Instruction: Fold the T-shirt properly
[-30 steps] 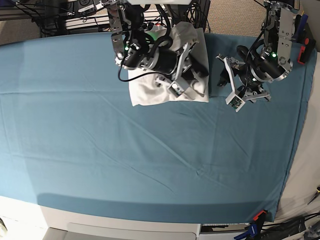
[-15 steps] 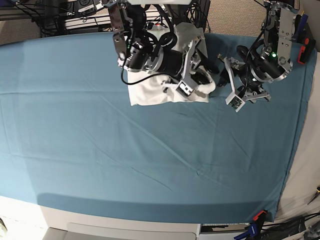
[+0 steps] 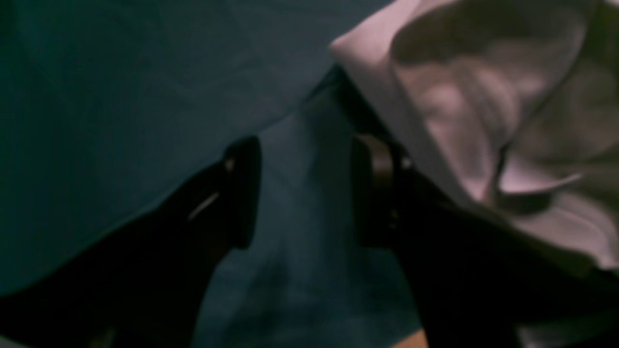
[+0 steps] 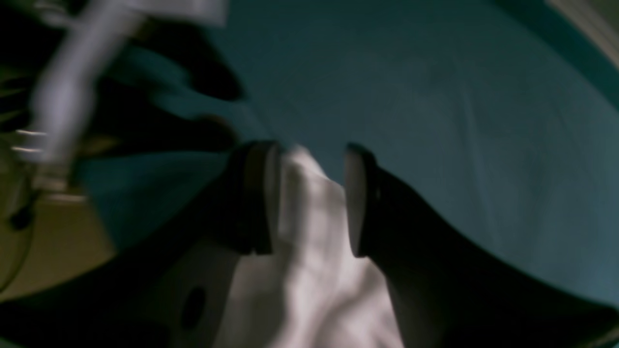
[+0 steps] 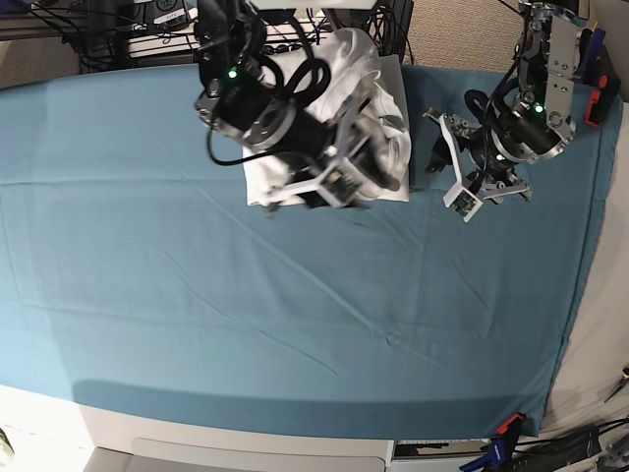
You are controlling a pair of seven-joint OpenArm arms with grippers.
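Now, the scene in lines:
T-shirt: white, folded to a small packet, it lies on the teal cloth near the far edge of the table, partly hidden under the right arm in the base view
Fold state: the surface is wrinkled and bunched, edges not flat; in the left wrist view a corner of the T-shirt shows with loose layers
Right gripper: jaws partly apart, a ridge of the white T-shirt shows well below the two fingers; nothing is between them, the view is blurred
Left gripper: jaws apart, only teal cloth between them, it holds nothing; one finger is just beside the edge of the T-shirt
Left arm in base view: its gripper is beside the packet, on the side of the table's right end
Teal cloth: covers the whole table, with long soft creases
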